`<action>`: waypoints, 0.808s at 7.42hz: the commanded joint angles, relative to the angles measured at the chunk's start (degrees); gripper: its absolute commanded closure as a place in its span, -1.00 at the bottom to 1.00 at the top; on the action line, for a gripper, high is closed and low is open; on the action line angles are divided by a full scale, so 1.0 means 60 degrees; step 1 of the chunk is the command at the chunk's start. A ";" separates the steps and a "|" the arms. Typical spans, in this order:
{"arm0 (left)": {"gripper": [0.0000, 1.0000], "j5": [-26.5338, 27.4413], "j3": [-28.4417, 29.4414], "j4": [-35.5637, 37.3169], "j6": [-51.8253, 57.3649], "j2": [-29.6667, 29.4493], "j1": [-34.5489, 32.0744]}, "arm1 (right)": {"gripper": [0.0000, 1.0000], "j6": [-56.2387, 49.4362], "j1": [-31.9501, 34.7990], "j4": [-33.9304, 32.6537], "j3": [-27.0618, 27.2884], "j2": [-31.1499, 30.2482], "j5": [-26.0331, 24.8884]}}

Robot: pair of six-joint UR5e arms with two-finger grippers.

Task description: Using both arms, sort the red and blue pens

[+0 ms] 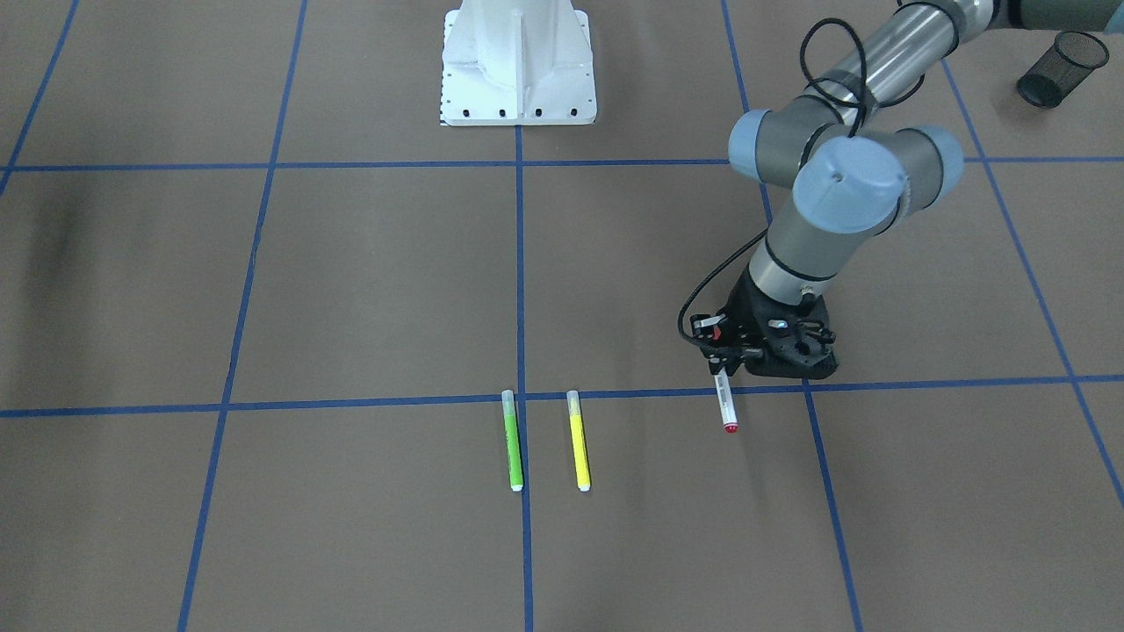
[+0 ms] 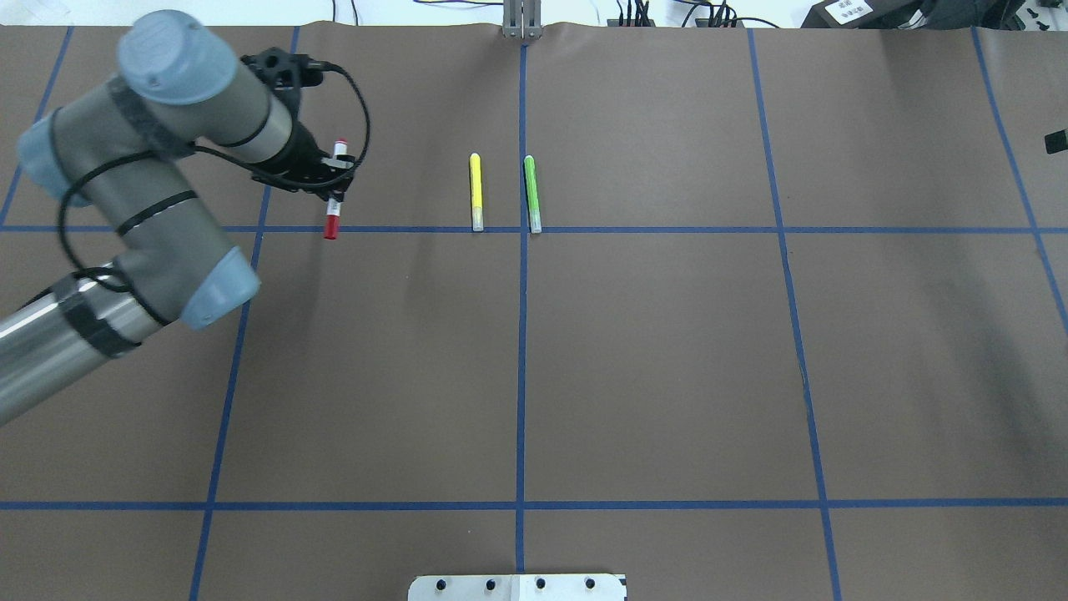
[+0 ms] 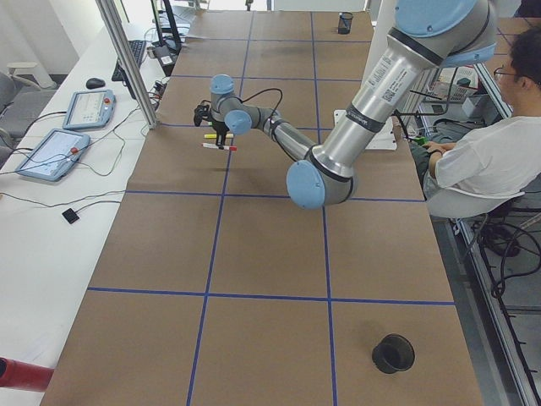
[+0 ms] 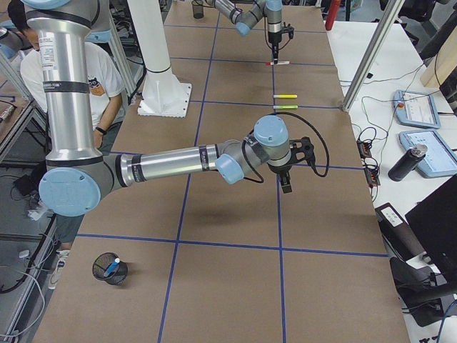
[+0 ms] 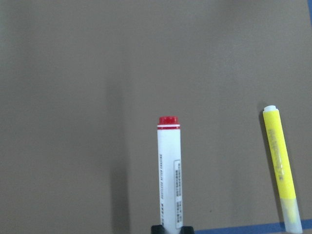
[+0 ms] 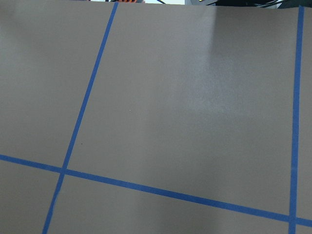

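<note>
My left gripper point(image 1: 724, 364) is shut on the red pen point(image 1: 726, 408), a white barrel with a red cap point(image 2: 331, 225) and a red end point(image 5: 168, 120). The pen lies level, a little above the brown table, left of the yellow marker in the overhead view. It also shows small in the exterior left view as the red pen point(image 3: 218, 147). A blue pen point(image 4: 111, 269) stands in a black mesh cup point(image 4: 108, 275) at the table's near end in the exterior right view. My right gripper point(image 4: 285, 184) hangs over the table there; I cannot tell its state.
A yellow marker point(image 2: 476, 190) and a green marker point(image 2: 531, 192) lie side by side by the centre line. Another black mesh cup point(image 1: 1061, 68) is on my left side. The white robot base point(image 1: 518, 66) and a seated person point(image 3: 482, 161) are at the table's edge.
</note>
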 commanded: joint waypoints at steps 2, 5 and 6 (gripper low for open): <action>1.00 0.0670 -0.3598 -0.0267 -0.0028 0.4007 -0.0880 | -1.00 0.0487 -0.0441 0.0000 -0.0024 0.0176 -0.0302; 1.00 0.1743 -0.3638 -0.3980 -0.0014 0.7700 -0.1783 | -1.00 0.0661 -0.0822 0.0000 -0.0141 0.0263 -0.0493; 1.00 0.1774 -0.3143 -0.5512 0.0015 0.8725 -0.2211 | -1.00 0.0677 -0.0852 -0.0014 -0.0301 0.0423 -0.0479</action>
